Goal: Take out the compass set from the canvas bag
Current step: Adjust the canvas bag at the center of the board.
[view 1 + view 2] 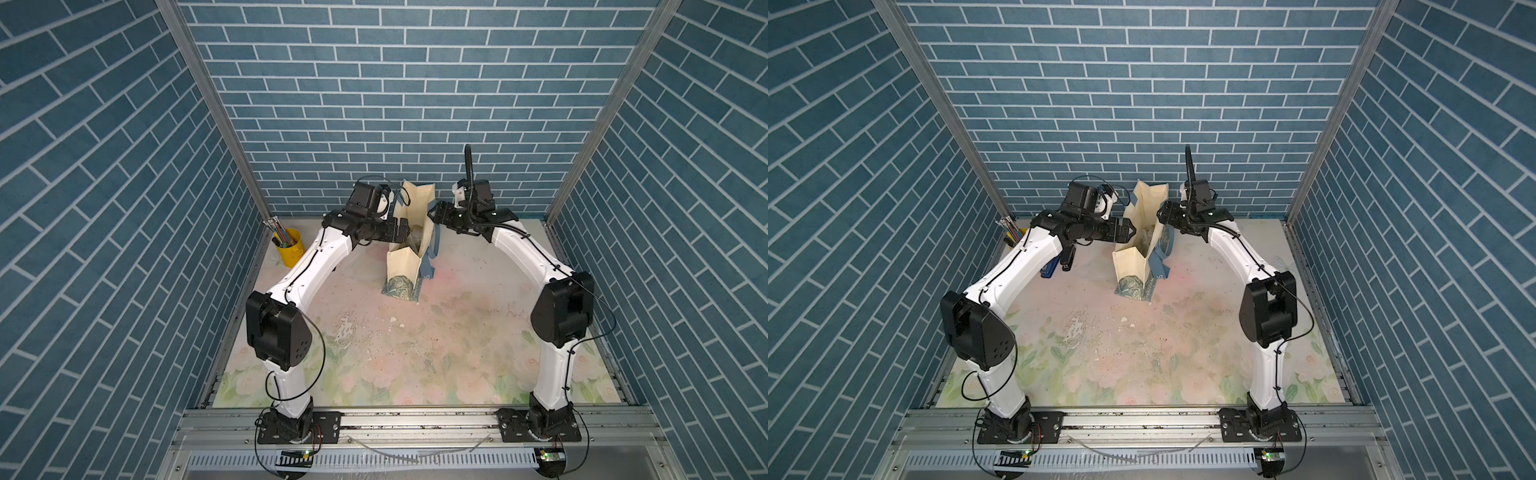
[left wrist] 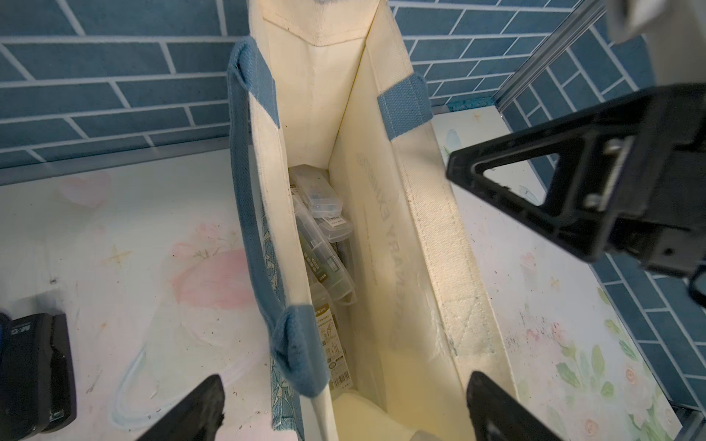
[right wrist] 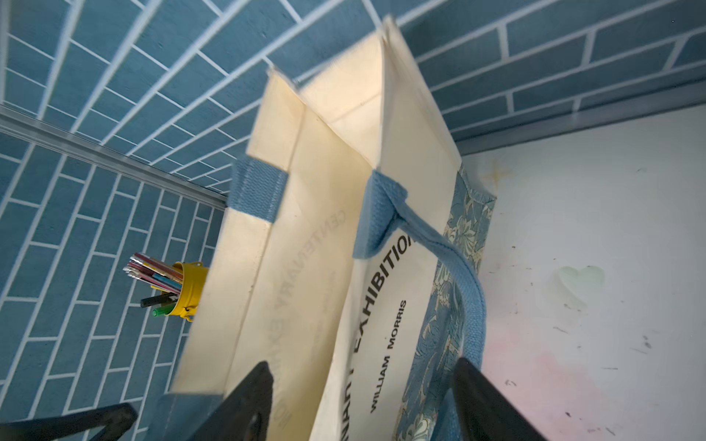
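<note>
The cream canvas bag [image 1: 402, 261] [image 1: 1130, 262] stands upright and open at the back middle of the table, its blue straps hanging down its sides. In the left wrist view several clear plastic cases [image 2: 324, 244] lie at its bottom; I cannot tell which one is the compass set. My left gripper [image 2: 345, 404] [image 1: 400, 229] hovers open over the bag's mouth, one finger outside the left wall. My right gripper [image 3: 363, 401] [image 1: 435, 214] is open astride the lettered right wall [image 3: 386, 305], with one finger inside the bag and one outside by the strap.
A yellow cup of pens [image 1: 287, 247] [image 3: 187, 290] stands at the back left corner. A black and blue device [image 1: 1059, 264] [image 2: 34, 366] lies on the table under my left arm. Blue brick walls close in the back and both sides.
</note>
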